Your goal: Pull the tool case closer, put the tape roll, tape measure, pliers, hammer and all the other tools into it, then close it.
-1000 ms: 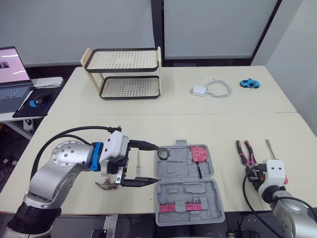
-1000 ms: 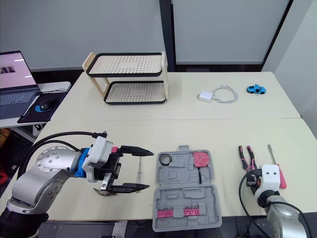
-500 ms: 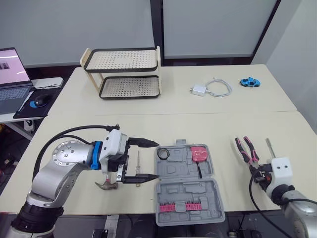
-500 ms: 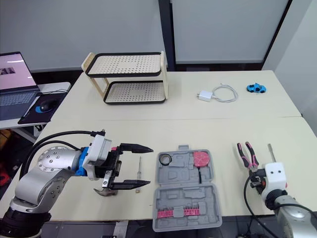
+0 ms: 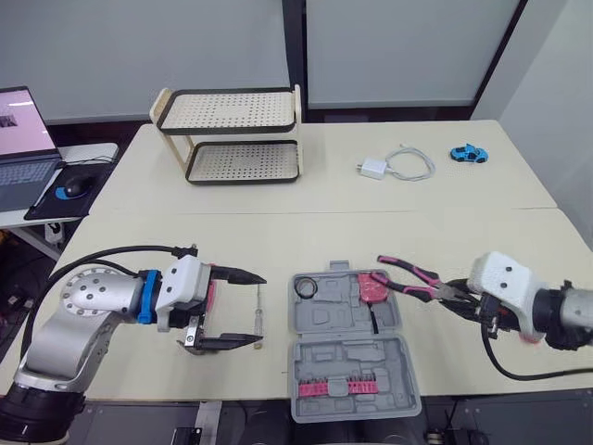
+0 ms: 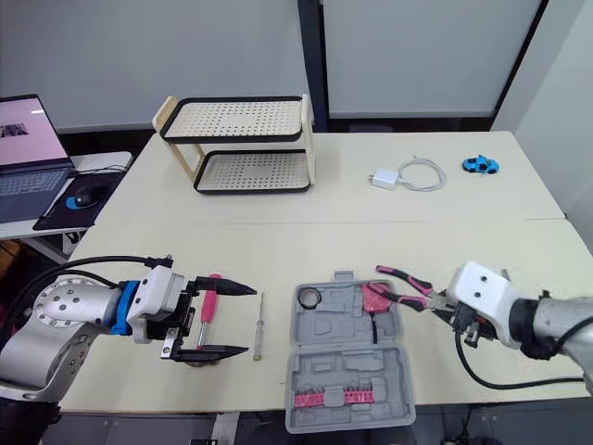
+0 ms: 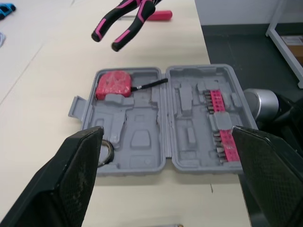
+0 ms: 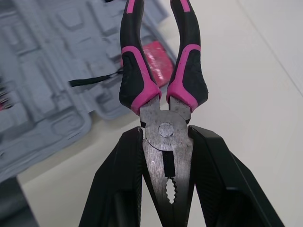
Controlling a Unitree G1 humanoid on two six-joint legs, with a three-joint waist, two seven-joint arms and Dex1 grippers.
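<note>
Tool case: the grey case (image 5: 324,320) lies open and flat near the front edge of the table (image 5: 306,232), between the two arms, with both moulded halves facing up
Tape roll: a small black ring (image 5: 305,288) sits in the far half of the case, at the corner nearest the left arm
Tape measure: the pink-red block (image 5: 373,286) sits in the far half too, at the opposite end from the ring, with a thin black strap trailing from it
Bits: a pink strip of bits (image 5: 331,386) runs along the near half
Right gripper: the right gripper (image 8: 165,135) is clamped on the metal nose of the pliers (image 5: 412,276), holding them in the air
Pliers: the pink and black handles are slightly spread and point at the case, their ends above the tape measure and clear of it
Left gripper: the left gripper (image 5: 262,310) has its two fingers spread wide with nothing between them, well above the table just left of the case
Hammer: the hammer (image 6: 207,304) lies on the table under the left gripper, pink handle between the fingers, metal head toward the table's front edge
Screwdriver: a slim screwdriver (image 6: 259,320) lies on the table between the left fingertips and the case; contact cannot be told
Red handle: a red handle (image 7: 158,15) lies on the table beyond the pliers
Background: a two-tier rack (image 5: 232,134), a white charger with cable (image 5: 373,169) and a blue toy car (image 5: 468,154) sit far back
</note>
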